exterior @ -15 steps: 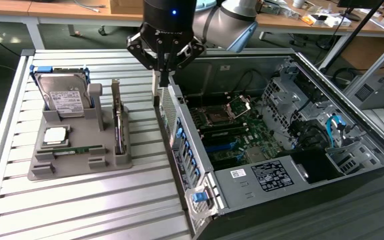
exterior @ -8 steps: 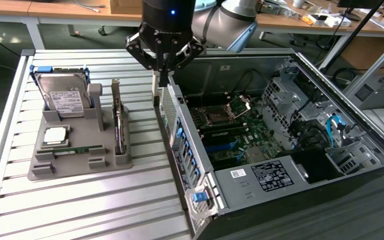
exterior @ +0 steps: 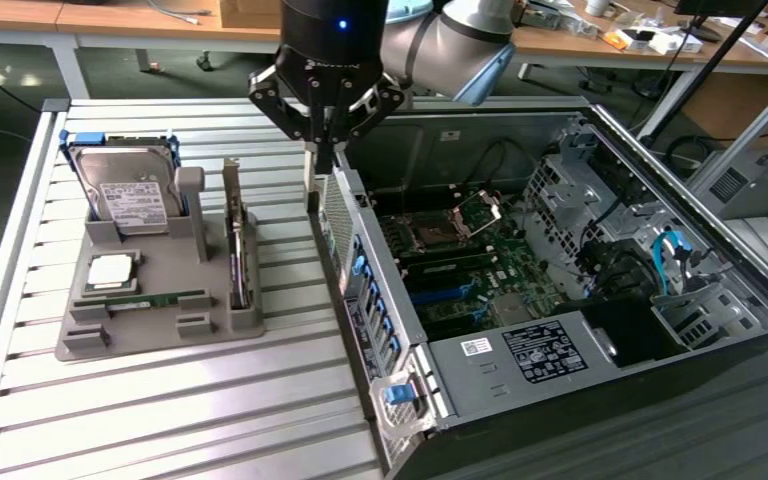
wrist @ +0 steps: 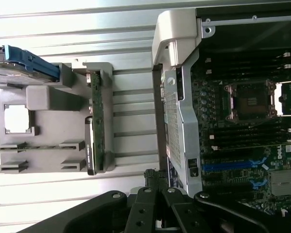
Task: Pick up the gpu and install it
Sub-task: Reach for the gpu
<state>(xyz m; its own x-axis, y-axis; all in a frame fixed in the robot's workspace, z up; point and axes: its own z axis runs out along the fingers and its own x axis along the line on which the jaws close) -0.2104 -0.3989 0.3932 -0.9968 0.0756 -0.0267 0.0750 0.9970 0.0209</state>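
The gpu (exterior: 235, 243) is a thin dark card with a silver bracket. It stands on edge in a slot along the side of the grey holder (exterior: 157, 335) nearest the computer case; in the wrist view the gpu (wrist: 96, 121) shows edge-on. My gripper (exterior: 320, 152) hangs above the gap between the holder and the case wall, with its fingers shut and nothing between them. It is higher than the gpu and off to the exterior view's right of it. The gripper (wrist: 157, 187) also appears in the wrist view, over the case's edge.
The open computer case (exterior: 704, 300) lies at the exterior view's right, with its motherboard (exterior: 458, 270) and CPU socket (exterior: 435, 236) exposed. The holder also carries a hard drive (exterior: 124, 190), a CPU (exterior: 111, 270) and a memory stick (exterior: 151, 298). Everything rests on a slatted metal table (exterior: 184, 420).
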